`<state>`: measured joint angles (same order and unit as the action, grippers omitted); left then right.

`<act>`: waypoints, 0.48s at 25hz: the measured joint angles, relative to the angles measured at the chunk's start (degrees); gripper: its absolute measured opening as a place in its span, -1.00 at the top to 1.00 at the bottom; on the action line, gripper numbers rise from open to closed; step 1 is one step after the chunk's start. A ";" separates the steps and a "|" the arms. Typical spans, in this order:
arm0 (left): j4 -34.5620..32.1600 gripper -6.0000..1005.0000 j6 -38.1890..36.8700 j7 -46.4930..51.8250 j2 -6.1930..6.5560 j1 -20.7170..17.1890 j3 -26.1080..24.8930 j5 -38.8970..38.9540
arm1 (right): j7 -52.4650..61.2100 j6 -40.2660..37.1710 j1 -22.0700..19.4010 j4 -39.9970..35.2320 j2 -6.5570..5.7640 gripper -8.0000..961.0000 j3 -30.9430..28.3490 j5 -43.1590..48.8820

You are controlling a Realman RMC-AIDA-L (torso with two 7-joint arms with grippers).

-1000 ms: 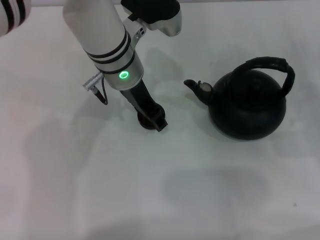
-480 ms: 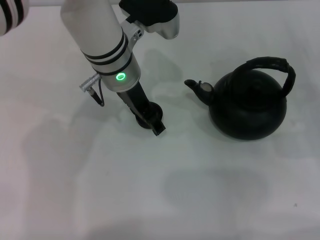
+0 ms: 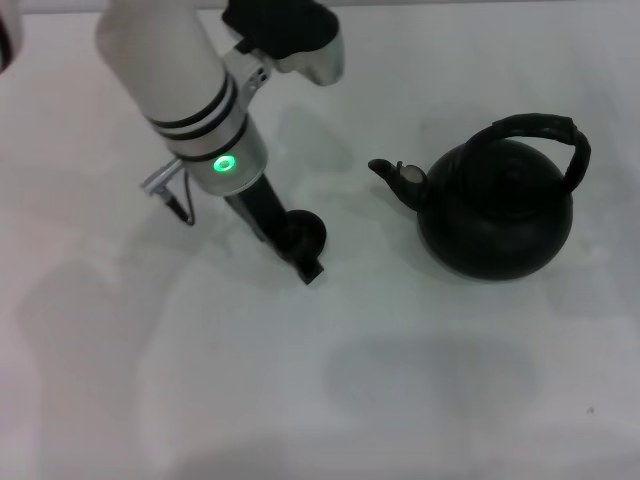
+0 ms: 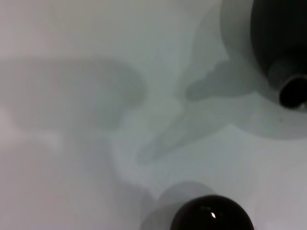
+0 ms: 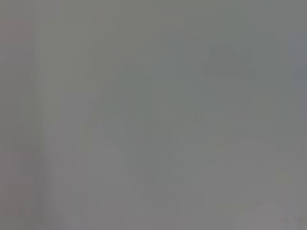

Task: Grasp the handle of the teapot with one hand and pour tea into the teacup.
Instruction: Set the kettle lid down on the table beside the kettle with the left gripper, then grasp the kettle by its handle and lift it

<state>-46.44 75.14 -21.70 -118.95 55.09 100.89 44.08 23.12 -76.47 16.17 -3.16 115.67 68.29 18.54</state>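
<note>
The teapot (image 3: 497,215) stands right of centre on the white table, its spout (image 3: 385,172) pointing left and its black arched handle (image 3: 545,130) over the top. Nothing is holding the handle. The small dark teacup (image 3: 308,230) sits left of the spout, partly covered by my left gripper (image 3: 298,256), which reaches down against the cup's near-left side. The left wrist view shows the teacup (image 4: 211,216) close by and the teapot's spout (image 4: 290,89) farther off. My right gripper is out of view.
The white tabletop (image 3: 420,380) stretches bare in front of the teapot and cup. A short grey cable plug (image 3: 160,182) sticks out from the left wrist. The right wrist view shows only a plain grey surface.
My left arm has shifted left and a little nearer, so more of the teacup shows at its right side. The teapot has not moved.
</note>
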 joint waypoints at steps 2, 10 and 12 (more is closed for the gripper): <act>-2.63 -0.71 1.79 0.01 0.00 -2.61 -1.14 -1.27 | 0.05 0.00 -0.10 0.00 -0.03 -0.72 0.00 0.01; -11.00 -0.71 6.66 -0.23 0.06 -11.56 -5.43 -4.03 | 0.12 -0.49 -0.95 -0.57 -0.21 -0.72 0.00 0.01; -15.13 -0.70 7.31 -2.07 0.10 -15.78 -8.49 -4.00 | 0.15 -0.70 -1.22 -0.64 -0.38 -0.72 0.13 0.23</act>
<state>-61.57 82.44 -23.77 -118.85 39.31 92.39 40.08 23.27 -77.18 14.95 -3.80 115.28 68.42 18.78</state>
